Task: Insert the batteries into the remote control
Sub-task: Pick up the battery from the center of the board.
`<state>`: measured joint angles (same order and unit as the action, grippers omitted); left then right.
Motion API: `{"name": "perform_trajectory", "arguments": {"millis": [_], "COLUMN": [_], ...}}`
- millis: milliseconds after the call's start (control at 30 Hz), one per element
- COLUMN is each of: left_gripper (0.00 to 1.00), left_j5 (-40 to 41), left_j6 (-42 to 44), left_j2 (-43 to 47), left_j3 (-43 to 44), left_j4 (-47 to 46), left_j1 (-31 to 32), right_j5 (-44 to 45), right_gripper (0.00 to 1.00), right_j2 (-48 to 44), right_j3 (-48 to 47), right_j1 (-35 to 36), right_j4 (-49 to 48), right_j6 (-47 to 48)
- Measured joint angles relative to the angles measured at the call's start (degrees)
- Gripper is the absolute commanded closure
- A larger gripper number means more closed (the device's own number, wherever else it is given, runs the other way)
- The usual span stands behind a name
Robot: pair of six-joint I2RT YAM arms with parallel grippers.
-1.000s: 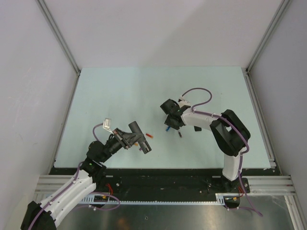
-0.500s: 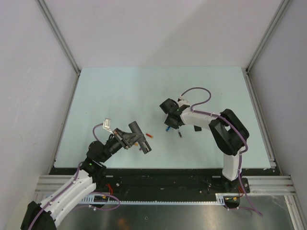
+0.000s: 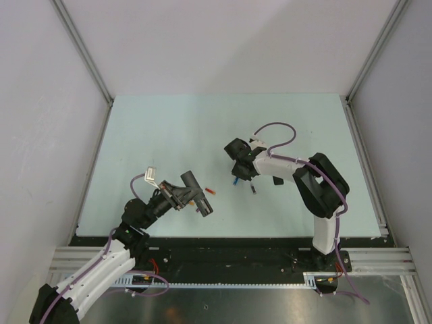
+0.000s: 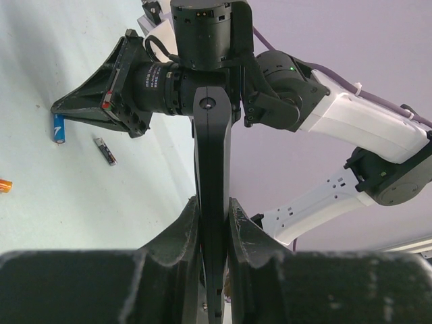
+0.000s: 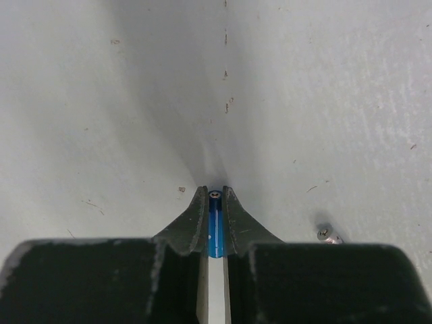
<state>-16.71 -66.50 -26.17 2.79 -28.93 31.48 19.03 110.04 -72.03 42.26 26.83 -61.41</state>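
The remote control (image 4: 212,155), a slim black bar, stands clamped edge-on between my left gripper's (image 4: 212,202) shut fingers. From above, that gripper (image 3: 197,196) holds the remote control (image 3: 204,204) well up over the table's near left. My right gripper (image 5: 214,194) is down at the table surface, shut on the blue battery (image 5: 215,226), which lies lengthwise between its fingers. In the top view the right gripper (image 3: 237,174) covers most of the blue battery (image 3: 235,181). A red battery (image 3: 210,192) lies just right of the remote. A dark grey battery (image 3: 253,190) lies near the right gripper.
The pale table (image 3: 169,128) is walled at the left, back and right. The dark grey battery's metal end (image 5: 327,235) shows just right of my right fingers. From the left wrist view the right arm (image 4: 351,121) stretches across, with the blue battery (image 4: 59,128) beneath its gripper.
My right gripper has closed its fingers onto the blue battery and edged slightly left. The left arm and the remote have not moved.
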Motion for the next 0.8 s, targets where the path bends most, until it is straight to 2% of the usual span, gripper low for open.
{"name": "perform_trajectory", "arguments": {"millis": [233,400,500,600,800], "left_gripper": [1.0,1.0,1.0,1.0,1.0], "left_j5": [0.0,0.0,0.0,0.0,-1.8], "left_j6": [0.0,0.0,0.1,0.1,-1.7], "left_j2": [-1.1,-6.8,-11.1,-17.0,-31.1], "left_j3": [0.0,0.0,1.0,4.7,11.9], "left_j4": [0.0,0.0,0.2,-0.2,-11.1], "left_j1": [0.0,0.0,0.3,1.0,2.2], "right_j5": [1.5,5.5,8.2,9.8,12.7], "right_gripper": [1.0,1.0,1.0,1.0,1.0], "right_j2": [-3.2,-19.7,-33.3,-42.5,-50.4], "right_j3": [0.6,5.4,7.6,8.6,11.6], "right_j1": [0.4,3.9,9.8,15.3,21.9], "right_j4": [2.8,3.2,1.8,0.7,0.1], "right_j6": [6.3,16.5,22.9,26.8,31.9]}}
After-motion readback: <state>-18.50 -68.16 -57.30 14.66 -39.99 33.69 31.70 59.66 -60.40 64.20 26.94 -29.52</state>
